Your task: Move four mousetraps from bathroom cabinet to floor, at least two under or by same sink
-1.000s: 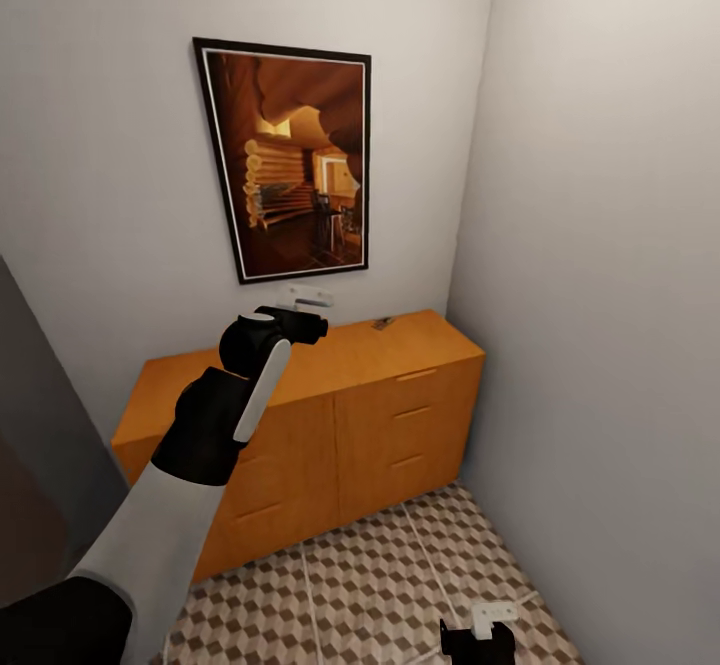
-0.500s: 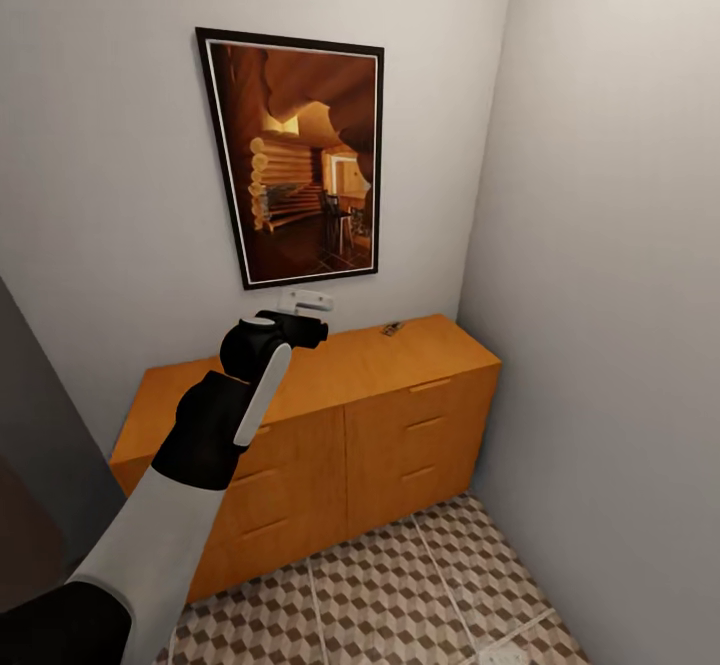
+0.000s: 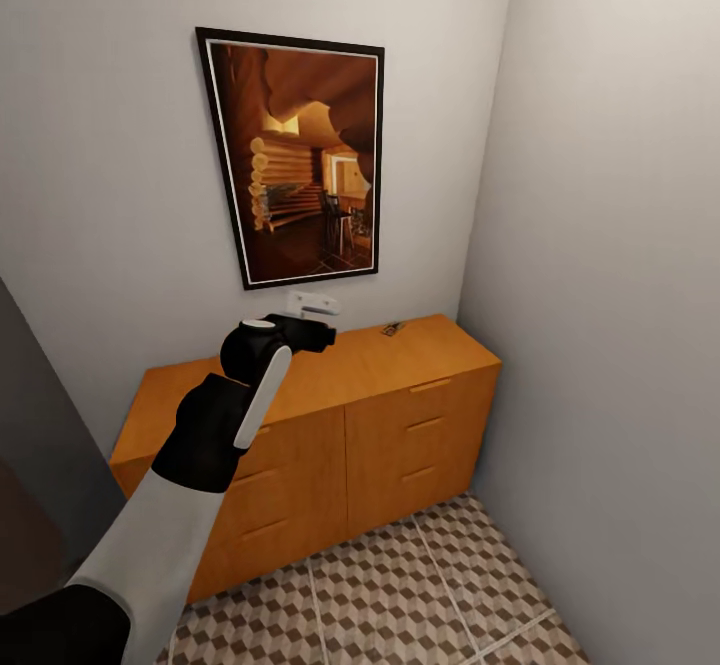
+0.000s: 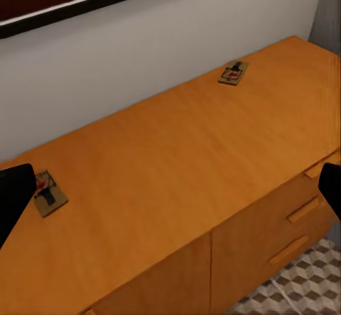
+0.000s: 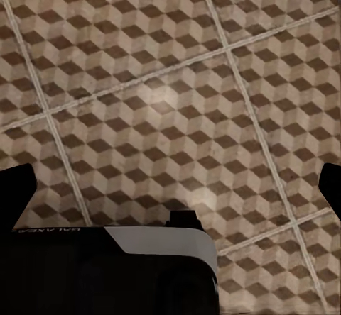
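Orange-brown cabinet (image 3: 330,415) top carrying two visible mousetraps (image 4: 48,193) (image 4: 233,72); left gripper (image 4: 170,187) hovering above, fingers (image 4: 13,194) apart and empty; fetch step, next: descend onto nearer trap; right gripper (image 5: 170,180) apart over bathroom floor (image 5: 177,81).

1. Cabinet (image 3: 330,415): orange-brown wood, flat top, back edge against the wall, right end near the room corner.
2. On its top: one mousetrap (image 4: 233,72) near the back edge toward the right end; second mousetrap (image 4: 48,193) further left, well apart from the first.
3. Cabinet stands on the bathroom floor (image 3: 400,595), cube-pattern tiles.
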Motion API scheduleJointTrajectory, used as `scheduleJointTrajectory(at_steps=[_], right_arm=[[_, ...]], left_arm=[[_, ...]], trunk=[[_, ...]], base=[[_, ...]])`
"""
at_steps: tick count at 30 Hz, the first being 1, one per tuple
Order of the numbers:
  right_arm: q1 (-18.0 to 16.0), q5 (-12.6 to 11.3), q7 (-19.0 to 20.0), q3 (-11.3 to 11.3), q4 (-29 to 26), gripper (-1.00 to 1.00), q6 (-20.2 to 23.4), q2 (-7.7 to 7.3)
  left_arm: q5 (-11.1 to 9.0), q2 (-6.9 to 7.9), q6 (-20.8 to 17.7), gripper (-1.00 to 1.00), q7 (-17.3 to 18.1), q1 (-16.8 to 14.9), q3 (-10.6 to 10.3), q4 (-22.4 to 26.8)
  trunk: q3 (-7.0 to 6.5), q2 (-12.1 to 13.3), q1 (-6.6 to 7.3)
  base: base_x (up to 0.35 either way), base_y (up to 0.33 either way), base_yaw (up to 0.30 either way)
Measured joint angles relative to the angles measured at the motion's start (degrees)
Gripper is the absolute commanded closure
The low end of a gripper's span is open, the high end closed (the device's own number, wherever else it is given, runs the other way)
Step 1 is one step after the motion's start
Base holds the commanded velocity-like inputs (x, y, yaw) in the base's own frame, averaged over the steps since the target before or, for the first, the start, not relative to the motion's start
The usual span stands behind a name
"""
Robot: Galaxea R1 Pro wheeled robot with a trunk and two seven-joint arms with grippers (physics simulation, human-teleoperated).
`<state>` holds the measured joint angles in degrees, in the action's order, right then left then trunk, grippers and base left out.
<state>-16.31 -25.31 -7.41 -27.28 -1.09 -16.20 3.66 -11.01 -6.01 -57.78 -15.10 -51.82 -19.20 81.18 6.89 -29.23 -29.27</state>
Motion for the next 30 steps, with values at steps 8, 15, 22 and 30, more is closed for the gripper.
scheduleJointTrajectory(at_steps=[8,15,22,30], right_arm=[[0.40,-3.57,0.09,-0.01,0.01,-1.00,-0.01,0.01],[0.51,-4.13,0.14,-0.01,0.01,-1.00,-0.01,0.02],[0.53,-4.25,0.15,-0.01,0.01,-1.00,-0.01,0.02],[0.55,-4.32,0.14,-0.01,-0.01,-1.00,-0.01,0.05]], left_arm=[[0.01,0.03,-0.02,-1.00,1.54,0.10,0.00,-0.03],[0.01,0.03,-0.03,-1.00,1.95,0.39,0.00,-0.33],[0.01,0.03,-0.04,-1.00,2.05,0.59,-0.07,-1.02],[0.02,0.02,0.05,-1.00,3.64,0.76,-0.06,-1.30]], trunk=[[0.00,0.00,0.00],[0.00,0.00,0.00],[0.00,0.00,0.00],[0.00,0.00,0.00]], base=[[0.000,0.000,0.000],[0.000,0.000,0.000],[0.000,0.000,0.000],[0.000,0.000,-0.154]])
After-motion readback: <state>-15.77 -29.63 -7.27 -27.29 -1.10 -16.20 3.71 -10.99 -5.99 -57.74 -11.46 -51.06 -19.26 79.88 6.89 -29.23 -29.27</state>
